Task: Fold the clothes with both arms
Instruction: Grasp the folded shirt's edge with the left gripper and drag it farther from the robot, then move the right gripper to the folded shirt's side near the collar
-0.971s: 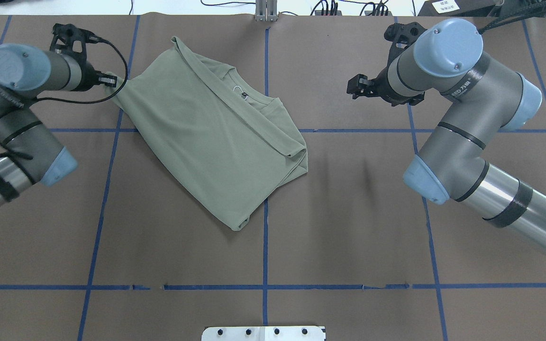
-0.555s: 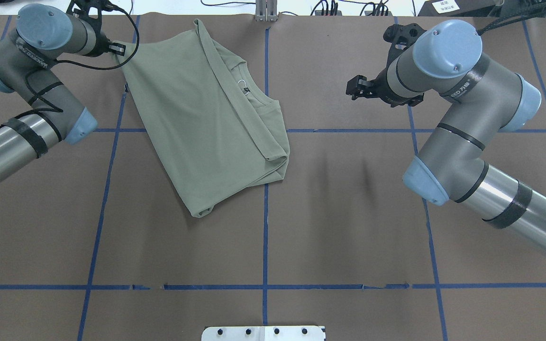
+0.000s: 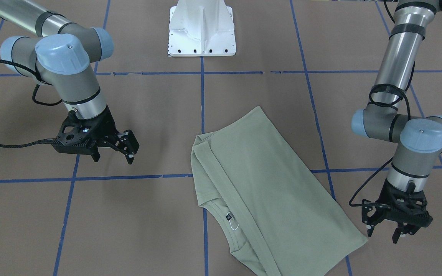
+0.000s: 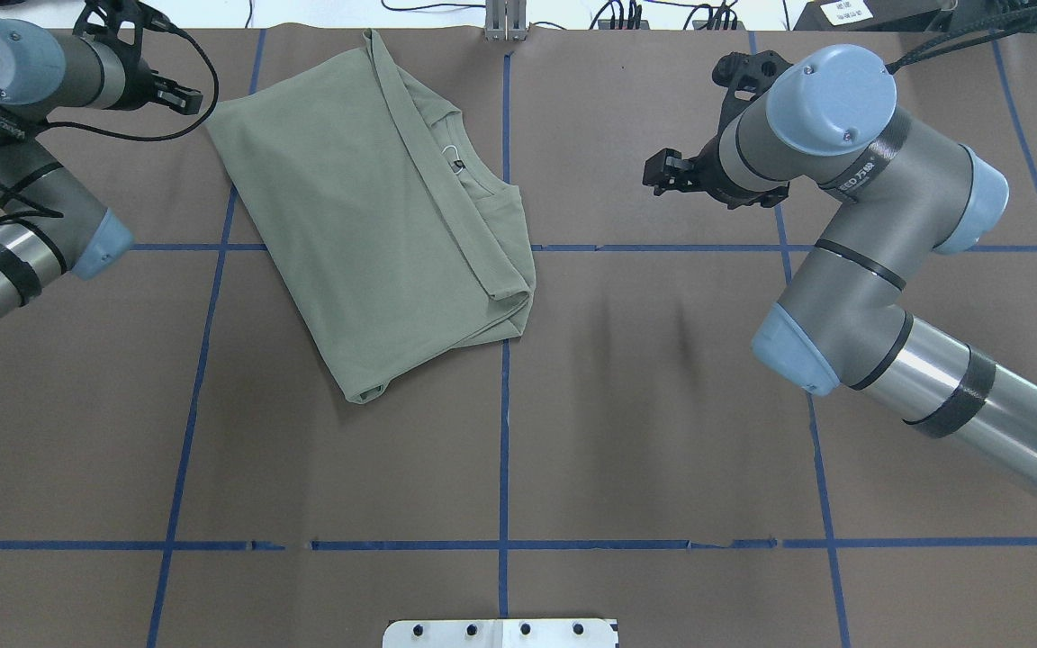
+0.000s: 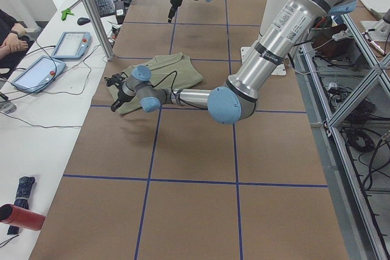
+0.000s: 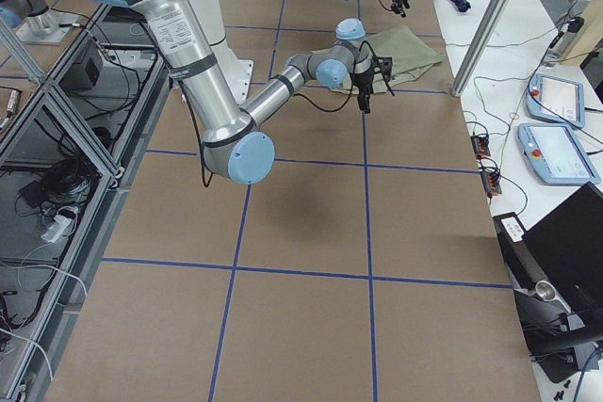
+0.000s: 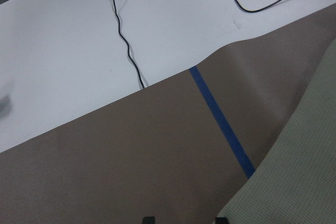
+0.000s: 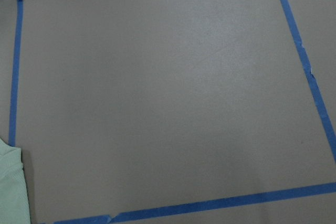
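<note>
Folded shirt (image 4: pixel 365 207) flat on the brown table (image 4: pixel 662 432), far side, left of centre. From the front, left gripper (image 3: pixel 383 233) spread wide, empty, just beside the shirt's corner; less plain from overhead. Right gripper (image 3: pixel 130 150) also spread, well apart from the cloth. A second ago, corner pinched by the left gripper; now let go.

The left arm (image 4: pixel 32 202) and right arm (image 4: pixel 852 270) share one build: polished silver tubes, matte grey joint housings, round light-blue caps, each with a small screw; black bands ring the tubes; black cables loop beside the wrists; white lettering marks the grey wrist housings; the left gripper (image 3: pixel 383 232) and right gripper (image 3: pixel 131 151) are black throughout, with open-framed bodies.
</note>
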You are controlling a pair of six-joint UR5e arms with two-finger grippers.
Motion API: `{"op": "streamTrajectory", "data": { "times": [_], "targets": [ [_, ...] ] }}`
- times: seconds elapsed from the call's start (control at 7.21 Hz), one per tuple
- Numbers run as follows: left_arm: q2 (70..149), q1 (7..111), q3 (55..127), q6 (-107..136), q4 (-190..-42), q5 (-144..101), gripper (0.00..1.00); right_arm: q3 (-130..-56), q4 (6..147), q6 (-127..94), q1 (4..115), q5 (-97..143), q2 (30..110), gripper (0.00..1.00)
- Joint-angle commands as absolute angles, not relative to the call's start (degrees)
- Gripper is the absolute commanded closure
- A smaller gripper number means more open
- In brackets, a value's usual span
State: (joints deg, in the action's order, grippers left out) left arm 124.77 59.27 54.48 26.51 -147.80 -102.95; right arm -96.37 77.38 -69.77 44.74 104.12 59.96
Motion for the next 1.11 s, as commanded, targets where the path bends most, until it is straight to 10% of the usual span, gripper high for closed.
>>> {"op": "streamTrajectory", "data": {
  "times": [0.0,0.97],
  "targets": [
    [123.4,62.7,61.0,27.7,-147.1,-119.0,0.0,-96.0,77.3,-71.2,44.4,104.1,57.6,0.0],
    [117.7,56.8,75.1,49.9,-148.0,-119.2,0.0,-83.7,68.4,-83.9,37.2,92.9,49.8,0.05]
  ]
}}
